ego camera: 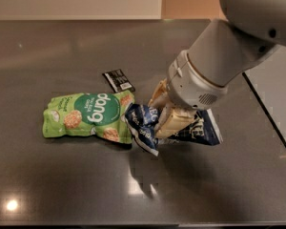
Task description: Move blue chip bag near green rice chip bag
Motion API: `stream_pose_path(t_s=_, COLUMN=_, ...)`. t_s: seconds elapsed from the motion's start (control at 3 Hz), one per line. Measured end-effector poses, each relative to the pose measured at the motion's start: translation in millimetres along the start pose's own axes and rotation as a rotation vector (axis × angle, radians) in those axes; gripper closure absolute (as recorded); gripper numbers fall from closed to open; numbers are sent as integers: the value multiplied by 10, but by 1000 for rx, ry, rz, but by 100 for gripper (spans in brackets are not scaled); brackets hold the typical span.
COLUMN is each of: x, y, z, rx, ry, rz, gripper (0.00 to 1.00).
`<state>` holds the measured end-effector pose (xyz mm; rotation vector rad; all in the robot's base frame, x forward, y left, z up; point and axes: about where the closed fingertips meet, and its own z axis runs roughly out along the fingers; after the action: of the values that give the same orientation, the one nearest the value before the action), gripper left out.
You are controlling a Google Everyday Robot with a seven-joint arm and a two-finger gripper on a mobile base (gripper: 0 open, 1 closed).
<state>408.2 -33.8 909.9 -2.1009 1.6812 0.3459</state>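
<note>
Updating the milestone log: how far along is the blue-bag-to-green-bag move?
Almost done: the crinkly dark navy chip bag is right beside the bright light-green rice chip bag, but still held in the air by the green bag's right end. In hand: the claw is clamped on the navy bag's crumpled middle. Left: probably just lower the bag to the table, open the claw and pull the arm away.

Tight in the middle, open table [62,190] along the front.
The gripper [163,114] pinches the blue bag [142,124], which is held in the air beside the green bag [86,116]; a black packet [118,80] lies just behind them, and the arm [229,56] covers the right.
</note>
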Motion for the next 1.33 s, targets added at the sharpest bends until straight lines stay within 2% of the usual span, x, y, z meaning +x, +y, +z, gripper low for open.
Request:
stream_pose_path(t_s=0.33, x=-106, y=-177, z=85, rx=-6, ry=-39, rz=8, gripper=100)
stream_pose_path(t_s=0.67, x=-176, y=-318, z=156, rx=-9, ry=-61, rz=23, gripper=82)
stream_pose_path(t_s=1.33, x=-185, y=-483, z=247, rx=-16, ry=-94, rz=67, gripper=36)
